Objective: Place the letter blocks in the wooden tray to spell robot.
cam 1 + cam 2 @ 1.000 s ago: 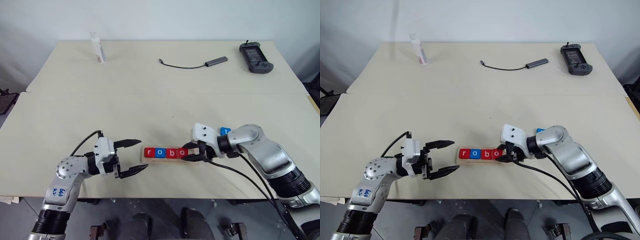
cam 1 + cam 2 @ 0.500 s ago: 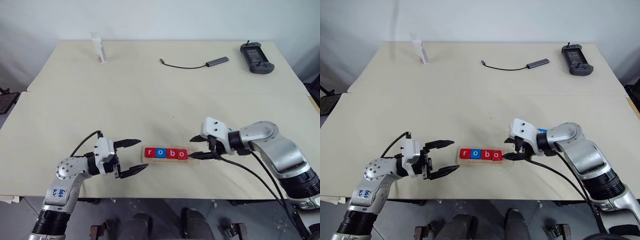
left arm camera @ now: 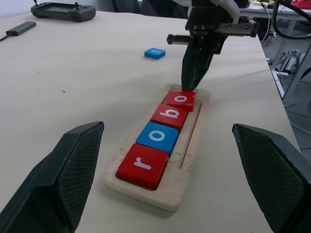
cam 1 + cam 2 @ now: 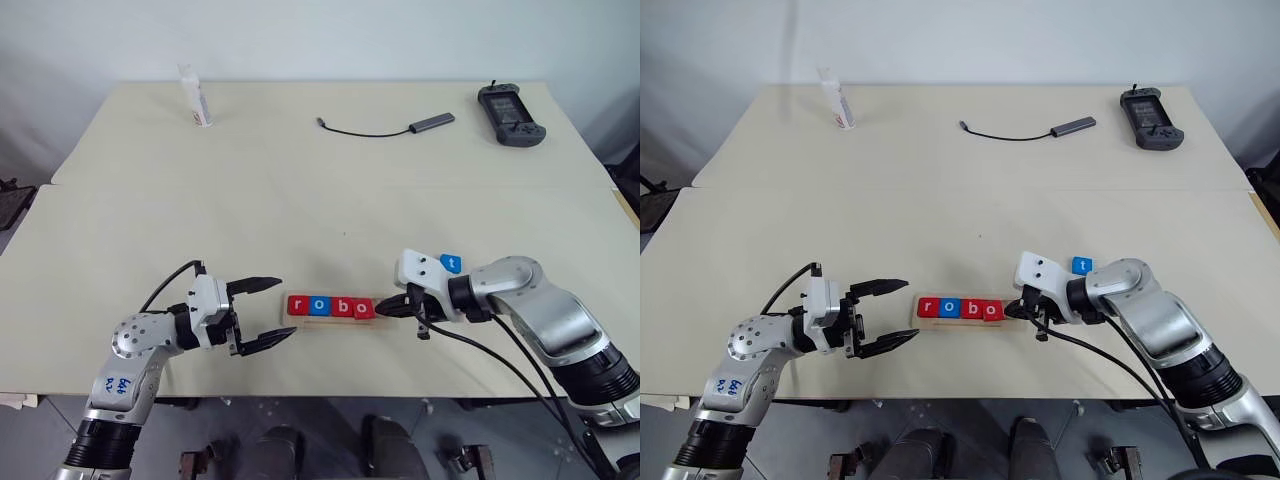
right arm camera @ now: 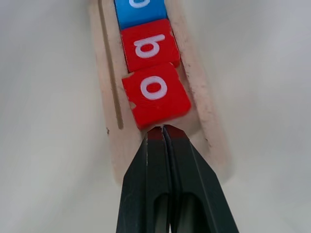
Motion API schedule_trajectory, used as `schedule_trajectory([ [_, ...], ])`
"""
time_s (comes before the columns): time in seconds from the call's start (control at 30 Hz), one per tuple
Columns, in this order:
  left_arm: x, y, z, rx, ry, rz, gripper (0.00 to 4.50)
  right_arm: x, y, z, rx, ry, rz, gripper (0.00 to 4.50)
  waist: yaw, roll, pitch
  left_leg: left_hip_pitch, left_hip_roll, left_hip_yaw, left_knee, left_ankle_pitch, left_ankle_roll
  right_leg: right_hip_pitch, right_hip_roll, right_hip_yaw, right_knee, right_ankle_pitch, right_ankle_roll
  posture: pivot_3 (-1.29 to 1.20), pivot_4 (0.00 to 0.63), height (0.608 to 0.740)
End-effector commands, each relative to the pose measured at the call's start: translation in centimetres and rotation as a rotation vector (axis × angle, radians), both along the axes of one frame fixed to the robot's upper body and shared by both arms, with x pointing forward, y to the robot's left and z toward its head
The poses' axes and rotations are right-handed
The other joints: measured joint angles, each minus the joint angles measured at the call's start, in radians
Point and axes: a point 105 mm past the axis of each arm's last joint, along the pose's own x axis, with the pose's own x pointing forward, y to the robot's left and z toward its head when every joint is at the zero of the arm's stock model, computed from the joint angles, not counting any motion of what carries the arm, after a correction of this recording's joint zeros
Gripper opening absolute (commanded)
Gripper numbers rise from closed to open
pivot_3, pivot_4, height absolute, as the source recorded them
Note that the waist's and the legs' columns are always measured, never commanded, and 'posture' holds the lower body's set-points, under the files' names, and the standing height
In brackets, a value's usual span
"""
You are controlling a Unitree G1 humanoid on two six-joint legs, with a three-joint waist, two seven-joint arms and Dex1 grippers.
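— Looking along the right gripper [image 5: 164,130], what do you get that the head views don't?

— Its two black fingers pressed together, tips touching the edge of the last red "o" block [image 5: 156,93], which sits slightly skewed in the wooden tray [image 5: 104,97]. From the head, those tips are too small to judge.

— And the left wrist view?

— The whole row: red "r" [image 3: 144,165], blue "o" [image 3: 158,137], red "b" [image 3: 170,115], then that red "o", with bare tray beyond it. The tray's near rim looks chipped.

— Where's the "t"?

— A blue block [image 4: 451,263] on the table, at about two o'clock from the tray, just past the right wrist, whose fingers partly hide the tray's end in the head view.

— The left gripper [image 4: 268,312]?

— Jaws spread wide, empty, at nine o'clock of the tray, just beside it.
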Motion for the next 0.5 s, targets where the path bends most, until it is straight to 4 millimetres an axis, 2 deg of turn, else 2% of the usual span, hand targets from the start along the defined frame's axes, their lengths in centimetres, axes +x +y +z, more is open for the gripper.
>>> schedule_trajectory([
  [0.03, 0.0, 0.0, 0.9, -0.001, -0.046, 0.001, 4.50, 0.1, 1.1, 0.8, 0.012, -0.037, 0.024, 0.03, 0.000, 0.000, 0.000, 0.000, 0.000, 0.000, 0.000, 0.000, 0.000, 0.000, 0.000, 0.000, 0.000, 0.000, 0.000, 0.00, 0.150, 0.740],
  [0.33, 0.2, -0.1, 0.9, -0.005, -0.049, 0.003, 4.50, 0.6, 1.5, 1.3, 0.013, -0.065, 0.007, 0.03, 0.001, 0.000, 0.000, 0.000, 0.000, 0.000, 0.000, 0.000, 0.000, 0.000, 0.000, 0.000, 0.000, 0.000, 0.000, 0.00, 0.150, 0.740],
  [0.5, 0.1, -0.1, 0.7, -0.005, -0.043, -0.001, 4.50, -0.2, -0.2, 3.4, 0.107, -0.134, -0.014, 0.03, 0.005, 0.000, 0.000, 0.000, 0.000, 0.000, 0.000, 0.000, 0.000, 0.000, 0.000, 0.000, 0.000, 0.000, 0.000, 0.00, 0.150, 0.740],
])
